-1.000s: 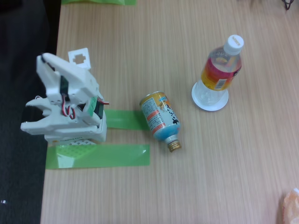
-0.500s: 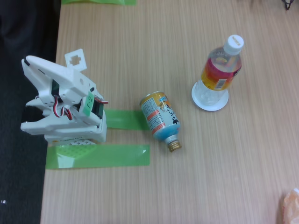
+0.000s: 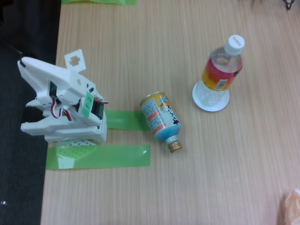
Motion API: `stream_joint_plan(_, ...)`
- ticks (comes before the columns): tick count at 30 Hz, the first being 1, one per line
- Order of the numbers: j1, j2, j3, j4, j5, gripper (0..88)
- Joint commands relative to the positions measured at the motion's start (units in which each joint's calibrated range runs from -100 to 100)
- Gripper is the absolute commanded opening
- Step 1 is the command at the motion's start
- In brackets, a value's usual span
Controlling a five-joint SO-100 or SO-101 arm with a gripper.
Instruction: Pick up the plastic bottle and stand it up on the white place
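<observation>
Fixed view footage is showing the plastic bottle (image 3: 223, 66) being held upright by the white place (image 3: 210, 98), its base inside the dish's rim. The white arm (image 3: 63, 108) is being kept folded at the table's (image 3: 197, 178) left edge, well apart; whether its claw is spread cannot be told. A blue-and-orange can (image 3: 161, 119) is lying sideways between them.

Orange object (image 3: 291, 207) cut off at lower right corner; green tape (image 3: 98, 2) cropped by top edge.
</observation>
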Motion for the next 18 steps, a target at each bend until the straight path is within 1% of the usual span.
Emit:
stream_joint_plan(1,0.3,0.1,0.3,-1.4,-0.1,1.3)
stream_joint_plan(18,0.1,0.1,0.3,-1.4,-0.1,1.5)
